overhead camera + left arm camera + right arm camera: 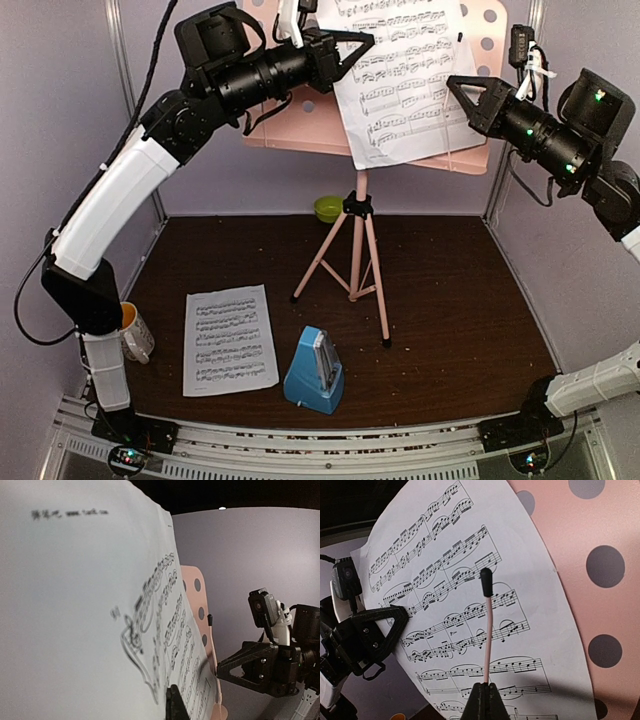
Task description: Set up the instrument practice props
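the first page (400, 80) stands against the perforated desk (300, 125) of the pink music stand (358, 250), in the upper middle of the top view, with a gripper at each of its side edges. the left gripper (365, 45) meets the page's left edge near the top. in its own wrist view the paper fills the left half of the frame, one finger (176, 705) sits hard against it at bottom centre and the other is hidden behind it, so this gripper reads as clamped on the page. the right gripper (455, 85) reaches in from the right at the page's right edge. in its wrist view the fingers are closed to a single dark wedge at bottom centre, and the stand's thin pink holder wire (489, 630) with its black tip rises straight out of their point and lies across the printed staves, so it appears pinched between them. the second page (230, 340) lies flat on the dark brown table (450, 300) at lower left, well apart from both grippers. the blue metronome (315, 372) stands upright just to its right, near the front edge. a white mug (137, 335) sits at the far left beside the left arm, and a green bowl (328, 208) sits at the back behind the tripod legs. pale lilac walls (230, 180) close in the table on three sides.
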Robot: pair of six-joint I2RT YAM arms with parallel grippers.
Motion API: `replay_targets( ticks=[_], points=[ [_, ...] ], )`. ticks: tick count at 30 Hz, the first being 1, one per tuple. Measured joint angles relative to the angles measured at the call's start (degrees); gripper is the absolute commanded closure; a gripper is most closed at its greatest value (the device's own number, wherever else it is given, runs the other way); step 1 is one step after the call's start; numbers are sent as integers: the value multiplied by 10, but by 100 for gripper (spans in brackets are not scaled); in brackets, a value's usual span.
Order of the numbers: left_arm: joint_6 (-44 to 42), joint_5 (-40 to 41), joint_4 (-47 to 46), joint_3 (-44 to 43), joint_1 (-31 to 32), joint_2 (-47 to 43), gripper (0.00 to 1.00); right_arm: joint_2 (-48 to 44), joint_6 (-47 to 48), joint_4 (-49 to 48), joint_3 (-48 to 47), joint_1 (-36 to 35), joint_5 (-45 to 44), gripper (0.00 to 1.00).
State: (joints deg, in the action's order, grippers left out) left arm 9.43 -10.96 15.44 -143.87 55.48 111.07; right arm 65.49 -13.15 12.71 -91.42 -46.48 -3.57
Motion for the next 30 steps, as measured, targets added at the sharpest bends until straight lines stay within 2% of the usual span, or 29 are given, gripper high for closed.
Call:
replay_targets(
  ticks=[13,21,30],
  points=[
    [-165,-61,-23,-55,-4,20,100,-3,8,-5,7,0,9,100],
    [-202,-96,-24,-56,-4,24,100,-6,8,-8,10,0,10,100],
    [-211,-105,-23,-56,1,48,82,-7,8,-14,15,0,12,100]
  ],
)
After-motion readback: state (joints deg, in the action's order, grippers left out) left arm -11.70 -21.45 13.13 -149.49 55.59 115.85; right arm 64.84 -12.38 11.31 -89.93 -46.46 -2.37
